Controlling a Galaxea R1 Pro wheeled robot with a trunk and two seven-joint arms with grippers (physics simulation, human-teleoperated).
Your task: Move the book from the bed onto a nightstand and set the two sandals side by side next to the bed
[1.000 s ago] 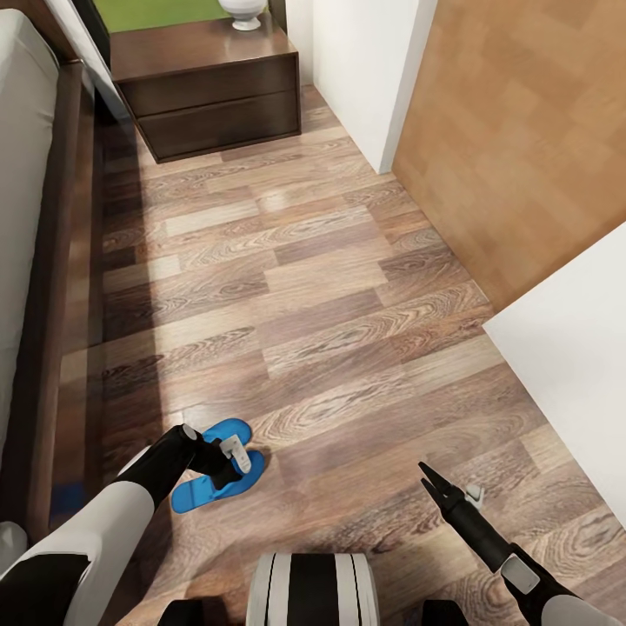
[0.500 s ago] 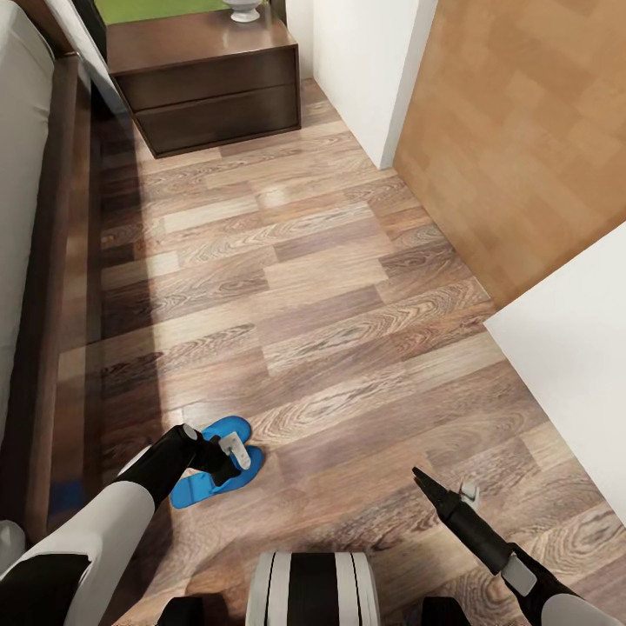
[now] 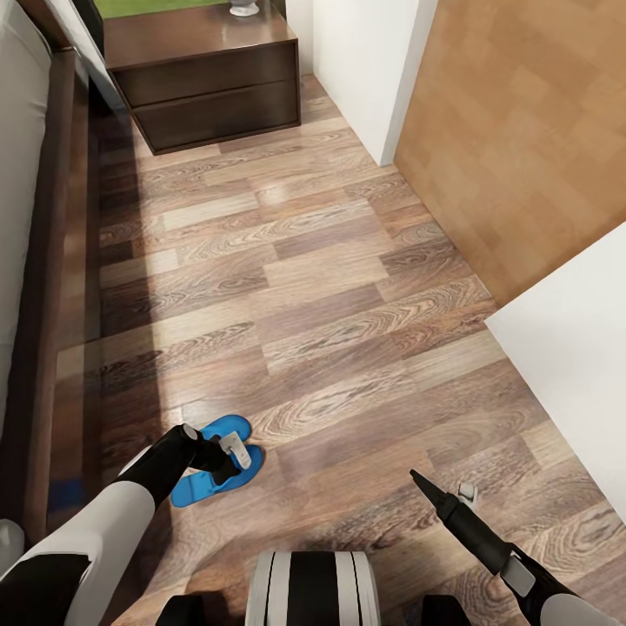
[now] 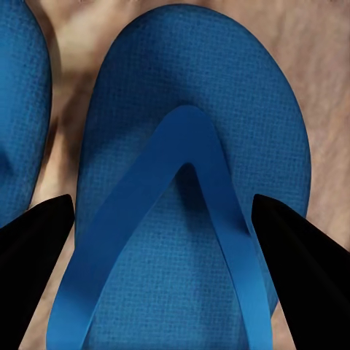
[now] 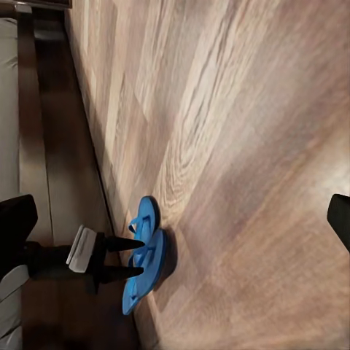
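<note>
Head view: the camera had tilted slightly, while the left gripper remained over the two sandals, fingers apart astride one sandal; the right gripper had barely moved, fingers apart.

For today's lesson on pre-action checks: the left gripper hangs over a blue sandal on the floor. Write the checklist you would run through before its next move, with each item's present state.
1. Left gripper open: ok, its fingers stand apart on either side of the sandal.
2. Fingers straddle the strap: ok in the left wrist view.
3. Second sandal alongside the first: ok, a narrow strip of floor shows between them.
4. Sandals near the bed: ok, they lie close to its frame.
5. Right gripper out of the way: ok, it is off to the side over bare floor.
6. Book on the nightstand: cannot tell.
</note>
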